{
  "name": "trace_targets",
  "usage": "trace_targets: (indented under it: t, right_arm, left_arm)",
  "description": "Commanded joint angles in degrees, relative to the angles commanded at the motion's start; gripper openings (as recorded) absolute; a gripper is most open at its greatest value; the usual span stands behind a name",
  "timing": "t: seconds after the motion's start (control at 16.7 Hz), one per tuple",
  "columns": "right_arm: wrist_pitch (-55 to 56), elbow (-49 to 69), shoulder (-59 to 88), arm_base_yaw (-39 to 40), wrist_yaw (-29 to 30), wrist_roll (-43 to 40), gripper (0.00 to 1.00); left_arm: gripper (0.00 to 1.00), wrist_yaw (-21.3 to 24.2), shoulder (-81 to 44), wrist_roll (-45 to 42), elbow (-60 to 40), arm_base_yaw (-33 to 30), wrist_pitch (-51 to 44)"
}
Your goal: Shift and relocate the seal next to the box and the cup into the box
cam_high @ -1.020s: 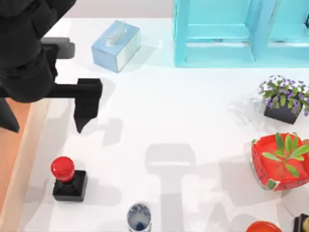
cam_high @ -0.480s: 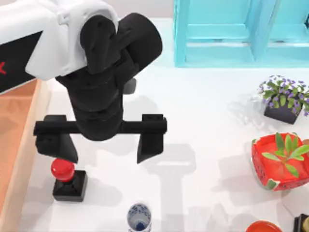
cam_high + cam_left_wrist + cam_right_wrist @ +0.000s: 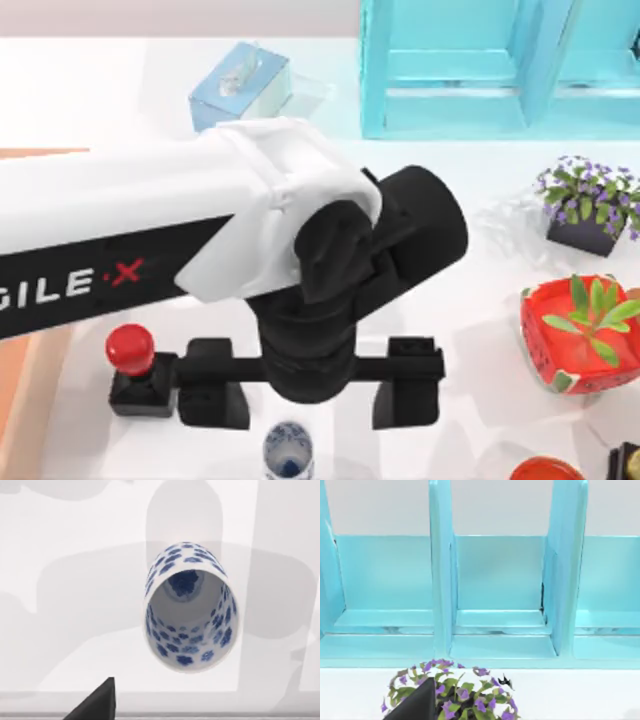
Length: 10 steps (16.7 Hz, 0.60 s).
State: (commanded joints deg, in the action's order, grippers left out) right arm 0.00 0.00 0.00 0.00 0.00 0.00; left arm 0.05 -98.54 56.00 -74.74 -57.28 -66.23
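Low in the centre of the top view, the left gripper (image 3: 308, 398) hangs with its two black fingers spread wide, one finger (image 3: 212, 396) at lower left and the other at lower right, holding nothing. Between and just below those fingers, at the bottom edge of the frame, stands the cup (image 3: 288, 449), white with blue flowers and apart from both fingers; in the left wrist view the same cup (image 3: 189, 607) sits mid-frame, upright on the white table (image 3: 65, 595), its blue-patterned inside facing the camera. Just left of the left finger in the top view, the seal (image 3: 137, 369) stands upright on its black block, red knob on top, close beside the finger; whether they touch cannot be told. Further left, at the frame's edge, a strip of the box (image 3: 22, 400) shows its tan rim. Above the arm lies a light blue tissue box (image 3: 238, 80), and a turquoise cabinet (image 3: 470, 70) fills the upper right. Down the right side sit a purple flower pot (image 3: 588, 205) and a red planter (image 3: 580, 335).
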Motion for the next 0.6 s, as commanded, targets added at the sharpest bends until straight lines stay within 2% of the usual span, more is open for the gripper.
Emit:
trace_targets:
  t: [0.3,0.6]
  right_arm:
    - [0.0,0.0,0.0,0.0,0.0,0.0,1.0]
    - [0.0,0.0,0.0,0.0,0.0,0.0,1.0]
  left_arm:
    - [1.0,0.0,-0.7,-0.2,1.8,0.2,2.1]
    - [1.0,0.0,-4.4,-0.2,9.5,0.2,14.6]
